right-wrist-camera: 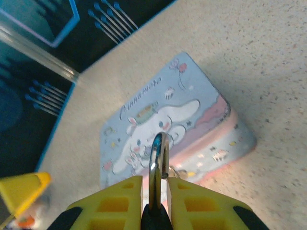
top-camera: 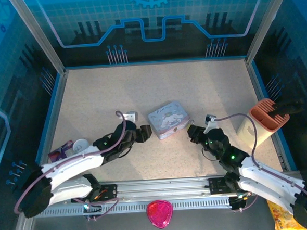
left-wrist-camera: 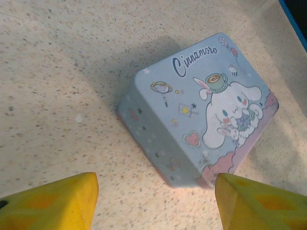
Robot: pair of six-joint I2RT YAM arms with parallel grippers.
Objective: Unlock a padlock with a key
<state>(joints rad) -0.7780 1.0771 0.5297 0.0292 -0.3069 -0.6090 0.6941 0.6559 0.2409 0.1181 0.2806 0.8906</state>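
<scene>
My right gripper is shut on the padlock. Its dark body is wedged low between the yellow fingers and its silver shackle stands up out of them; the shackle's right leg ends short, free of the body. A tiny metal glint lies beside the shackle at the foot of the tin, too blurred to call the key. In the top view this gripper sits just right of the pale blue cartoon tin. My left gripper is open with bare table between its fingers, close to the tin's left corner.
A peach-coloured holder stands at the right edge of the table. A white cup and small packets lie at the left edge. A pink object sits in front of the base rail. Blue walls close in the table.
</scene>
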